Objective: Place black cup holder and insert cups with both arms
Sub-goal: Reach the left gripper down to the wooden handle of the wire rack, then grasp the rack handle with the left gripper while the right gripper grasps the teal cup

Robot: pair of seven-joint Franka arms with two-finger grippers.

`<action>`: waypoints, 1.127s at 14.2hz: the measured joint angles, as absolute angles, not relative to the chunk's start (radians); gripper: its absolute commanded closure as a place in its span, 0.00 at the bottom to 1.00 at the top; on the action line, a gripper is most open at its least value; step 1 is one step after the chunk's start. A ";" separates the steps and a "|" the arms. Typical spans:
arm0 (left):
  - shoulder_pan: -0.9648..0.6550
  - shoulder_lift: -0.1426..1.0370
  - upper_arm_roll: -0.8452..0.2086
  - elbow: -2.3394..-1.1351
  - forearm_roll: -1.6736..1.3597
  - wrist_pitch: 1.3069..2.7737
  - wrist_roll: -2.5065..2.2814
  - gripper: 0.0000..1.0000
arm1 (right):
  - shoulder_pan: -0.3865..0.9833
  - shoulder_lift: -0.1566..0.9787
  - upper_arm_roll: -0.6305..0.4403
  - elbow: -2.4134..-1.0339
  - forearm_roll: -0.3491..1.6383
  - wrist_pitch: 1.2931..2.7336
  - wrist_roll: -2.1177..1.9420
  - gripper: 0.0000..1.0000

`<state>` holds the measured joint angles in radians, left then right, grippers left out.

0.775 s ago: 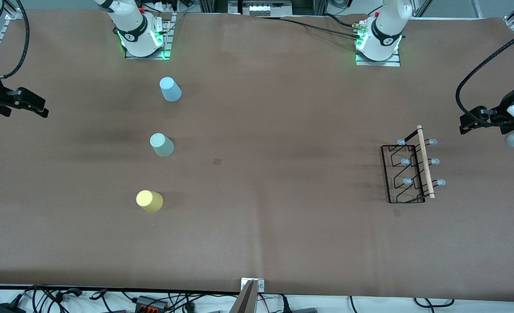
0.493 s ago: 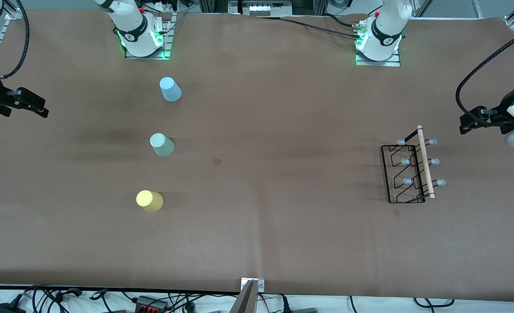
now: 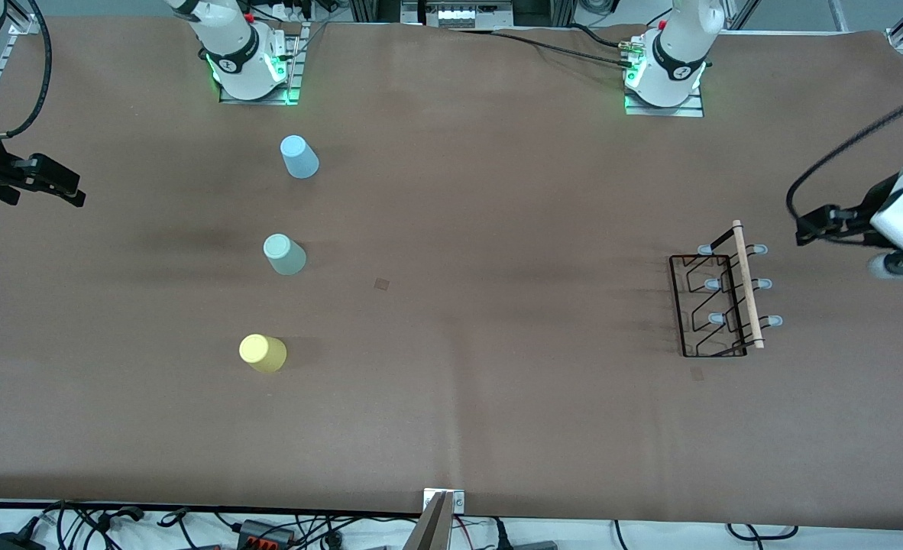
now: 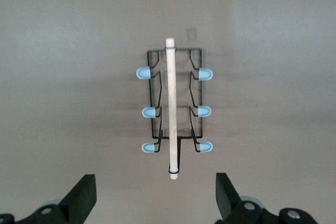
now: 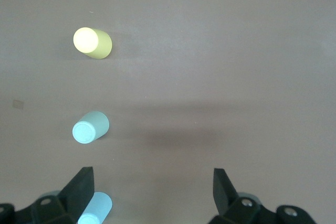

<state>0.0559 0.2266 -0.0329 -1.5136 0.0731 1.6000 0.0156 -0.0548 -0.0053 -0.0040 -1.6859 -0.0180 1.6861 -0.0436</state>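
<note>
The black cup holder (image 3: 747, 286) stands on the brown table toward the left arm's end, with its wooden rod handle on top and six pale-tipped pegs. In the left wrist view the holder (image 4: 170, 108) lies ahead of my open, empty left gripper (image 4: 154, 198). That left gripper (image 3: 809, 227) hangs over bare table beside the holder. The light blue cup (image 3: 299, 156), the mint-green cup (image 3: 284, 254) and the yellow cup (image 3: 262, 353) stand in a row toward the right arm's end. My right gripper (image 3: 60, 187) is open and empty over the table's end; its view shows the yellow cup (image 5: 92, 42), the mint-green cup (image 5: 90, 127) and the light blue cup (image 5: 95, 208).
A small dark mark (image 3: 381, 283) lies on the table (image 3: 497, 397) between the cups and the holder. A metal bracket (image 3: 444, 504) and cables sit at the table edge nearest the front camera. The arm bases (image 3: 247, 65) (image 3: 665, 72) stand along the farthest edge.
My left gripper has moved a little toward the cup holder. The right arm, the cups and the holder have not moved.
</note>
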 measured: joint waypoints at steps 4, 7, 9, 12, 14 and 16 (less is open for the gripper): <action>0.080 0.416 -0.032 -1.519 0.073 1.731 0.018 0.00 | -0.055 -0.003 -0.004 -1.688 -0.018 1.686 -0.044 0.00; 0.082 0.479 -0.034 -1.526 0.073 1.772 0.018 0.00 | -0.054 0.017 -0.004 -1.689 -0.018 1.689 -0.043 0.00; 0.082 0.482 -0.035 -1.551 0.073 1.792 0.018 0.00 | -0.053 0.039 -0.003 -1.689 -0.018 1.691 -0.043 0.00; 0.081 0.480 -0.040 -1.592 0.072 1.795 0.017 0.06 | -0.045 0.073 0.000 -1.690 -0.017 1.692 -0.043 0.00; 0.077 0.475 -0.046 -1.627 0.072 1.795 0.016 0.20 | -0.019 0.110 0.002 -1.693 -0.016 1.692 -0.042 0.00; 0.077 0.466 -0.048 -1.661 0.072 1.795 0.015 0.42 | 0.022 0.167 0.005 -1.695 -0.015 1.699 -0.038 0.00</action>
<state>0.0767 0.4660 -0.0476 -1.6615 0.0720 1.7948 0.0153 0.0225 0.1665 0.0051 -1.6951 -0.0149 1.6985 -0.0376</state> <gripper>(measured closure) 0.141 0.000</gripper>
